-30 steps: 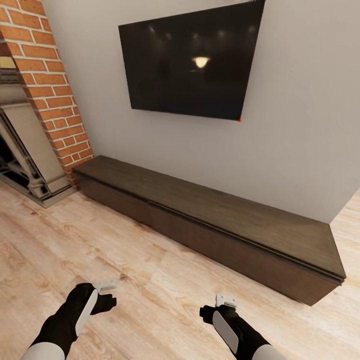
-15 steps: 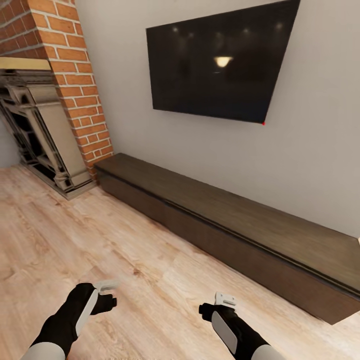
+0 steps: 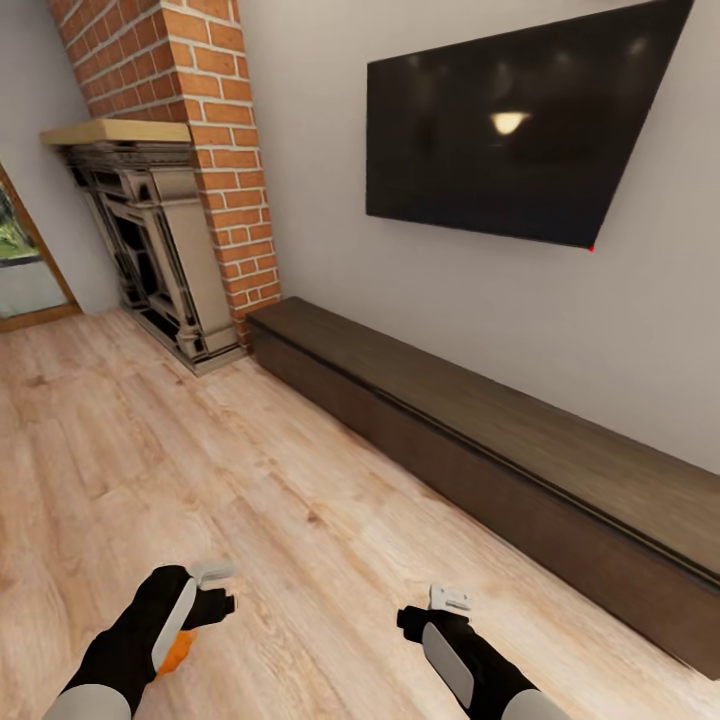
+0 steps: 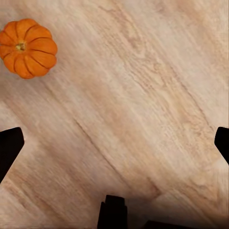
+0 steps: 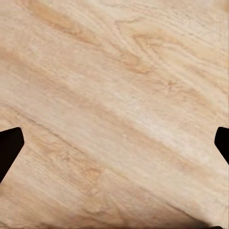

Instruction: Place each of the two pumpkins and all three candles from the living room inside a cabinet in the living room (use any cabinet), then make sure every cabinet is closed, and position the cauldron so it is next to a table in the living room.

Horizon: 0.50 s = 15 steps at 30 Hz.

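Left wrist view puts a pumpkin [image 4: 28, 46] on the floor, upper left, both end effectors spread empty; I could roll it away if my arm clips it.

Both arms reach forward and low from the robot's trunk, black forearms with white panels angled slightly inward toward each other. The left gripper [image 3: 212, 573] and the right gripper [image 3: 450, 600] point downward at about the same height, well apart. In each wrist view the dark fingertips [image 4: 10, 148] [image 5: 10, 145] stand wide apart, with nothing held between them.
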Available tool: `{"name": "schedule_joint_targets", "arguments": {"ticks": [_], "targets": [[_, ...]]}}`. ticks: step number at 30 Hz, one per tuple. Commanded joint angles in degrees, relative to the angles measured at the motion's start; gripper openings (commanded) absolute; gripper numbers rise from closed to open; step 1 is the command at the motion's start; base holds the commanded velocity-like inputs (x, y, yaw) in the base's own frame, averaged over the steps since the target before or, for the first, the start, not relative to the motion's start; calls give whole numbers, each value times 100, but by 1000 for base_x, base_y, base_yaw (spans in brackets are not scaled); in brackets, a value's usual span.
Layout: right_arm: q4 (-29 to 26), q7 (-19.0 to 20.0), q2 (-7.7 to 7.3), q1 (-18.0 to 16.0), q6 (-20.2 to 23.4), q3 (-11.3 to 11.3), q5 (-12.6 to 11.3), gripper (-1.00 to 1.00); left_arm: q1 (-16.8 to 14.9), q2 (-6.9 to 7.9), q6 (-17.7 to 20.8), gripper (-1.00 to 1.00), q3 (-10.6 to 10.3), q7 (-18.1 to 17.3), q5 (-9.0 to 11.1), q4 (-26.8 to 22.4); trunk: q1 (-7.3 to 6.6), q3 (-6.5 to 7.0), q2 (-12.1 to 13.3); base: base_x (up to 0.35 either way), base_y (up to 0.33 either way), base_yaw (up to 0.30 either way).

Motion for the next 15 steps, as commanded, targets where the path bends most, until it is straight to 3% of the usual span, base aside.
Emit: {"name": "schedule_joint_targets", "arguments": {"ticks": [1,15], "targets": [[0,-2,5,-1,0,0,0,100,0,0,0,100,-1,0,-3,0,0,0,0,-176,86,292],[3,-6,19,1,0,9,0,100,0,0,0,100,-2,0,3,0,0,0,0,-42,22,292]]}}
